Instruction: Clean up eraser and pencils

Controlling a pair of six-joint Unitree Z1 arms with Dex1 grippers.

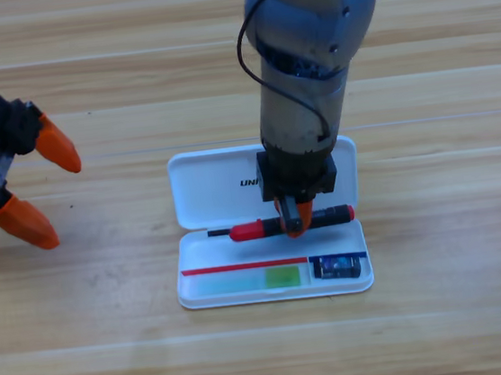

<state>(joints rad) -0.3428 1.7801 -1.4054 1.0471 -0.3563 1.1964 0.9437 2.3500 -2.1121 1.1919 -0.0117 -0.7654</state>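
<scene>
The red-and-black pencil is gripped by the right end effector (294,223) over the open white plastic case (197,194). The pale green block (248,281) and dark eraser (339,267) are seen inside. The left end effector (41,193) is held open near the counter's left edge.

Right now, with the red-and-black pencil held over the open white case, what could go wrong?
The right gripper holds the red-and-black pencil at the case's hinge line; released there, it might land on the lid rather than in the tray. The pale green block and dark eraser block already fill the tray's front, so room looks tight.
</scene>
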